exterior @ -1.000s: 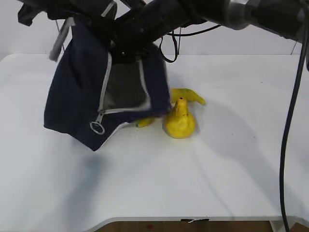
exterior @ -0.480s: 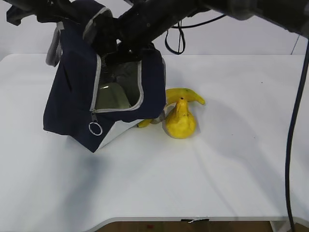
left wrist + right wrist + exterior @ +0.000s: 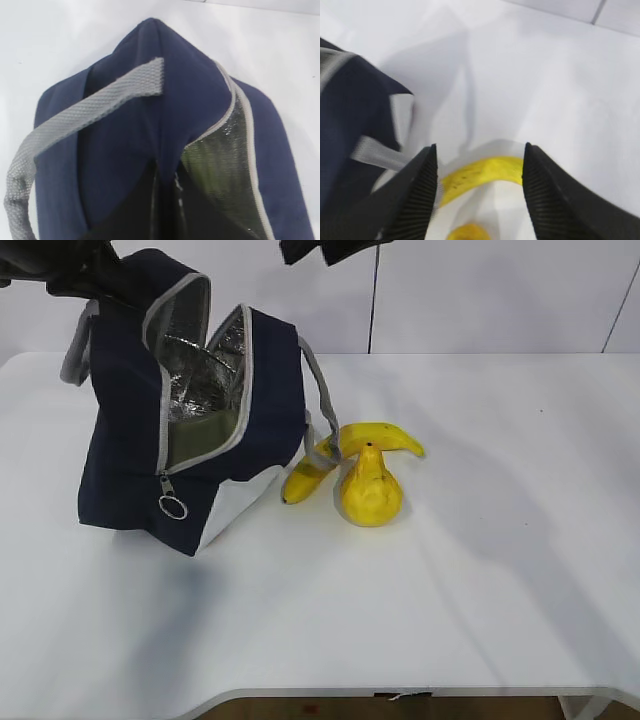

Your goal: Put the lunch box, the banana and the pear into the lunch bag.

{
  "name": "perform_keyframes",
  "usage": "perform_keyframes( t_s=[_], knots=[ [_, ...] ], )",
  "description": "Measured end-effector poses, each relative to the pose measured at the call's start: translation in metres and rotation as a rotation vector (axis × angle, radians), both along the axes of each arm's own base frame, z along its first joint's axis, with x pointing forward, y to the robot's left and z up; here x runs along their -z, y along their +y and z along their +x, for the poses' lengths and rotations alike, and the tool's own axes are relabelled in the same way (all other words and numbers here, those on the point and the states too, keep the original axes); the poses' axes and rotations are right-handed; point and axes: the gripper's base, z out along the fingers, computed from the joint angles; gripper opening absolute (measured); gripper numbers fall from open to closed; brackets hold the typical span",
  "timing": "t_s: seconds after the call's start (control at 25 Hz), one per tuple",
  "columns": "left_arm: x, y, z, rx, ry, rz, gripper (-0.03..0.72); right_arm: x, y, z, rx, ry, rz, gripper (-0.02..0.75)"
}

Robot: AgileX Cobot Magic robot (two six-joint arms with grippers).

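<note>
On the white table [image 3: 480, 570], the curved yellow banana [image 3: 480, 175] and bumpy yellow pear [image 3: 371, 490] lie unpacked beneath the wide-open, empty right gripper [image 3: 479, 195]; the boxy navy fabric lunch bag [image 3: 190, 440] is gaped

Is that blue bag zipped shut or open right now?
Open. The lunch bag gapes at the top, its zipper edges spread apart and the silver lining showing inside.

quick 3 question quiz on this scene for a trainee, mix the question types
1. True or false: the pear stands on the table, outside the lunch bag.
2. What lies right behind the pear? A) banana B) spoon C) cup
3. How do the right gripper jaws stand?

Key: 1 true. 2 A. 3 open, above the banana, holding nothing.
</note>
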Motion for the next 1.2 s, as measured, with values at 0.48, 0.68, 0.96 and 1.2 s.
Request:
perform_keyframes(
  t_s=[0.48,0.68,0.96,1.2],
  knots=[
    [0.003,0.017,0.003,-0.012,-0.010,0.118,-0.006,0.033,-0.049,0.019,0.235,0.110,-0.149,0.439],
    [0.003,0.022,0.003,-0.022,-0.006,0.120,-0.006,0.065,-0.051,0.019,0.169,0.178,-0.245,0.439],
    [0.003,0.021,0.003,-0.022,-0.002,0.110,-0.006,0.088,-0.055,0.018,-0.025,0.157,-0.380,0.439],
    [0.003,0.021,0.003,-0.022,0.000,0.108,-0.006,0.091,-0.072,0.022,-0.203,0.077,-0.472,0.439]
  ],
)
